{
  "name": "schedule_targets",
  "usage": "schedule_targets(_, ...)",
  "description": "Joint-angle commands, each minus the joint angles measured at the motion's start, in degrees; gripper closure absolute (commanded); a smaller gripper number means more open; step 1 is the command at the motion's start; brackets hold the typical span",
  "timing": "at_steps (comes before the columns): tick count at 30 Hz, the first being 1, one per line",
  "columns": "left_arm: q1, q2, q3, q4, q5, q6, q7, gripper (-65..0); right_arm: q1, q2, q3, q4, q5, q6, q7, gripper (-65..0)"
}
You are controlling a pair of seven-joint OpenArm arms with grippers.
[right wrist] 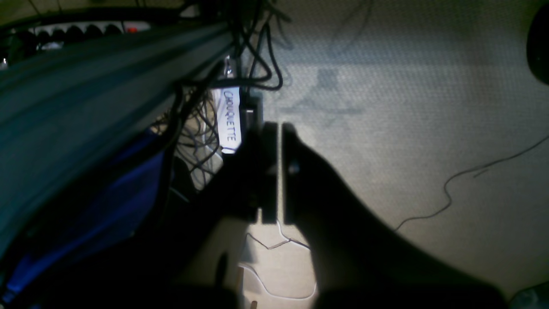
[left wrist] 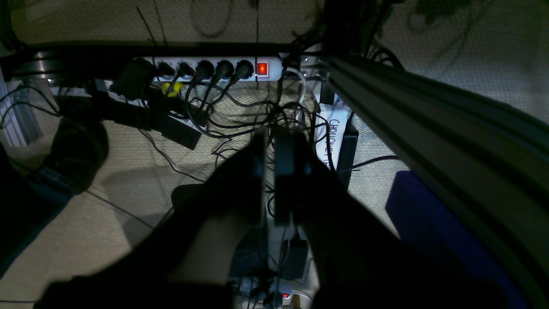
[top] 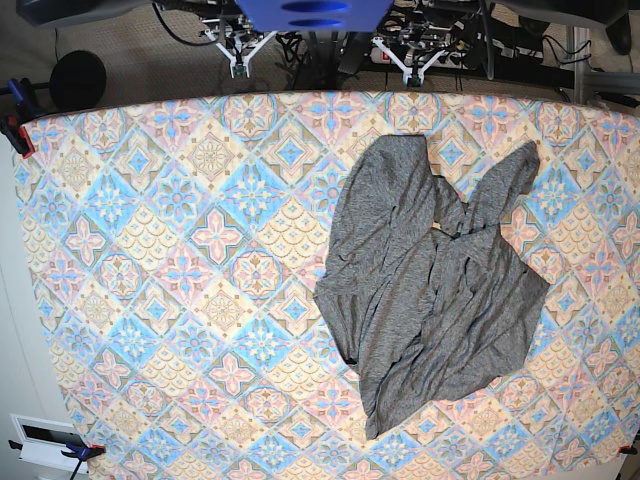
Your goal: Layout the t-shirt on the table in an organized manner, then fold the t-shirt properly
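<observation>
The t-shirt (top: 430,290), a light, limp knit lying crumpled right of centre on the table (top: 150,300), will likely drape and slide, so take a sleeve end or hem corner; both arms' jaws are closed, empty.

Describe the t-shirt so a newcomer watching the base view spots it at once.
Find the table, covered in blue, pink and cream diamond tiles. On its right half lies the t-shirt, crumpled, sleeves toward the far edge. It is the only plain dark-grey thing on the patterned cloth.
</observation>
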Motion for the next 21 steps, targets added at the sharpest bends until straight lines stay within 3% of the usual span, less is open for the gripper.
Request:
schedule_targets(1, 0.45, -0.14, -0.05, 0.27, -0.05, -0.03, -0.43, -4.2, -0.02, 0.05, -0.05, 0.10, 0.12, 0.06, 0.50, -1.7)
schedule_targets(21, 0.63, -0.14, -0.05, 0.36, -0.05, -0.03, -0.43, -4.2, -1.25, 0.05, -0.05, 0.10, 0.12, -0.03, 0.59, -2.0)
